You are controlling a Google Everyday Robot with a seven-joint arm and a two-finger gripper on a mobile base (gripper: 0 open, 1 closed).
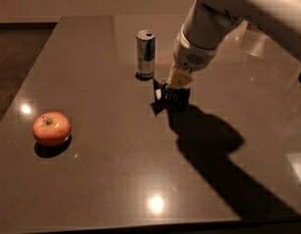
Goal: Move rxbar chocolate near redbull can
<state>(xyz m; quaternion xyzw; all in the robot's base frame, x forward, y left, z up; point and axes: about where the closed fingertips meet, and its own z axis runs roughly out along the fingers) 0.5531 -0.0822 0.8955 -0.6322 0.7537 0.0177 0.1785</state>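
Here we count on counter [101, 179]: one redbull can [145, 53], one apple [51, 128], one rxbar chocolate [159, 96]. Gripper [175, 95] low, pinching rxbar chocolate near can, front-right; apple well apart.

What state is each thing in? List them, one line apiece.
rxbar: gripped, tilted, close to the right of the can, not touching it.
can: upright on the table; whether opened, cannot tell.
apple: whole, resting on the table at the left, stem up.
gripper: shut on the rxbar, low over the table beside the can.
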